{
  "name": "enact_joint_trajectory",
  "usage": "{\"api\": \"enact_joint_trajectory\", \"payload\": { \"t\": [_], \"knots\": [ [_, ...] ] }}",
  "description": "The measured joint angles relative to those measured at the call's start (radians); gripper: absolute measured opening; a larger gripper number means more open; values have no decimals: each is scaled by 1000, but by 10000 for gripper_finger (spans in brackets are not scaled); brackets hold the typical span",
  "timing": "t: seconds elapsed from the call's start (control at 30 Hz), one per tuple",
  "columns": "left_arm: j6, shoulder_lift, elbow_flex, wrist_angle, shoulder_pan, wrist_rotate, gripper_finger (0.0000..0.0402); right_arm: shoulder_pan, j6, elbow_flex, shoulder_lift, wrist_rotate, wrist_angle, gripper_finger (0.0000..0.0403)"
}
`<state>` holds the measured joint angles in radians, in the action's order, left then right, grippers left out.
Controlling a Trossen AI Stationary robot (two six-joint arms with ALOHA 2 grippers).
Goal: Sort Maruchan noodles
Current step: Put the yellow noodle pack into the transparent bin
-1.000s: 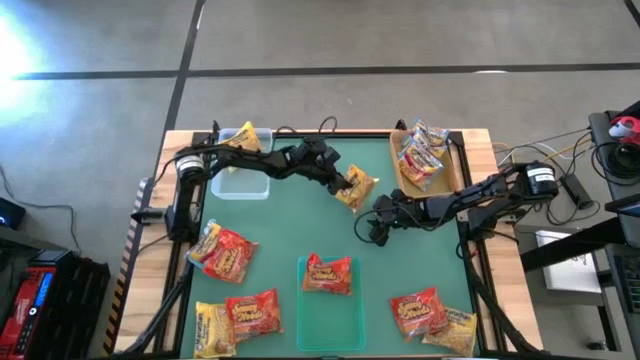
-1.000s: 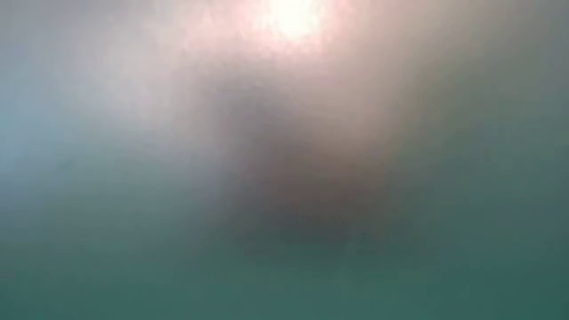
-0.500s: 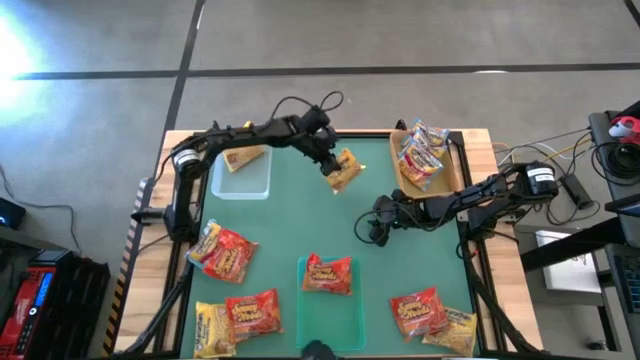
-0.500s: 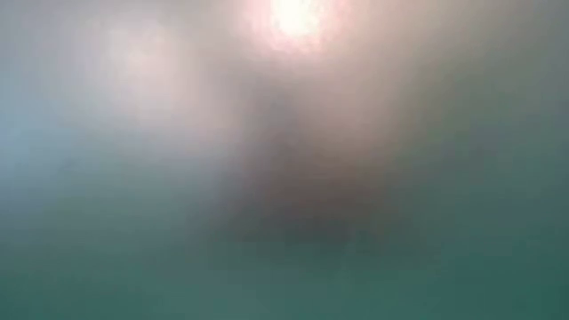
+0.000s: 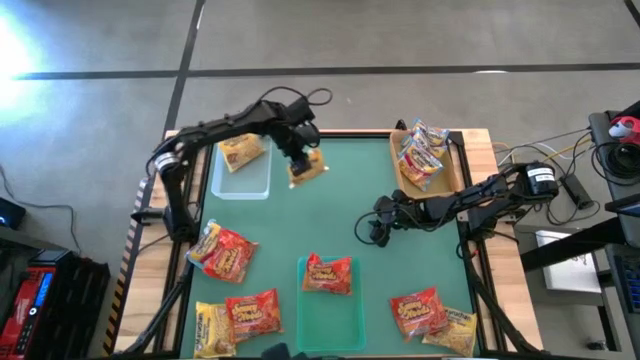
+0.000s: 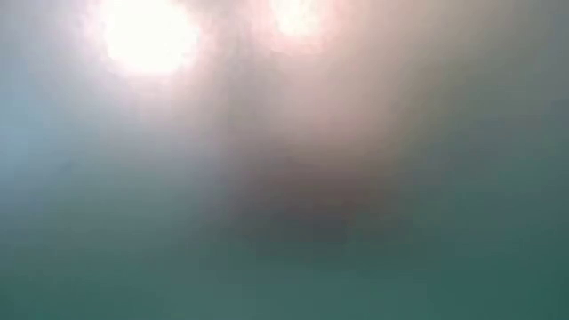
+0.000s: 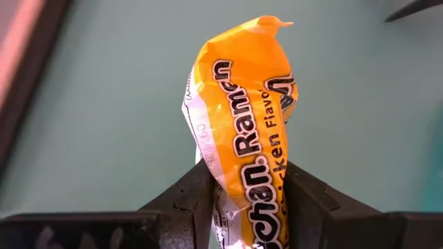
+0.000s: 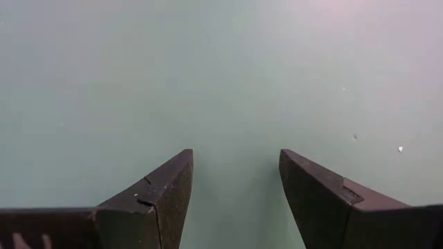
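Yellow crinkly Maruchan packet (image 7: 243, 131), chicken flavor, is hanging pinched betw. left gripper (image 7: 242, 197) fingers near clear tray (image 5: 241, 178), long axis running straight out from the fingers. Right gripper (image 8: 235, 190) is resting w/ fingers apart mid-mat.

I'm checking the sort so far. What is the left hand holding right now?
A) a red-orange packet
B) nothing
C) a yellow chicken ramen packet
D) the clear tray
C: the left hand pinches a yellow chicken ramen packet between its fingers.
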<state>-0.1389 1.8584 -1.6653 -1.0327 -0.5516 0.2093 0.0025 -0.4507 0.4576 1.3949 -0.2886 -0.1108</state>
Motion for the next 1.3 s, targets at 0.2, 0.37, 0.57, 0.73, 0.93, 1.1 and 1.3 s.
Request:
{"api": "enact_joint_trajectory", "payload": {
  "t": [0.2, 0.37, 0.57, 0.73, 0.93, 1.1, 1.3],
  "knots": [
    [14, -139, 45, -79, -28, -145, 110, 1, 2, -2, 0, -25, -3, 205],
    [24, -276, 146, -85, -80, -229, 110, 1, 2, -3, -1, -30, -4, 205],
    [32, -403, 317, -47, -141, -332, 110, 0, 5, -4, -1, -34, -8, 205],
    [32, -448, 464, 14, -180, -334, 112, 0, 4, -5, -1, -35, -15, 205],
    [-69, -455, 565, 41, -219, -332, 112, 0, 3, -5, -1, -37, -21, 205],
    [-165, -443, 601, 117, -248, -332, 113, 0, 3, -5, -1, -37, -25, 205],
    [-174, -422, 601, 159, -288, -333, 119, 0, 3, -5, -1, -37, -26, 205]
  ]
}}
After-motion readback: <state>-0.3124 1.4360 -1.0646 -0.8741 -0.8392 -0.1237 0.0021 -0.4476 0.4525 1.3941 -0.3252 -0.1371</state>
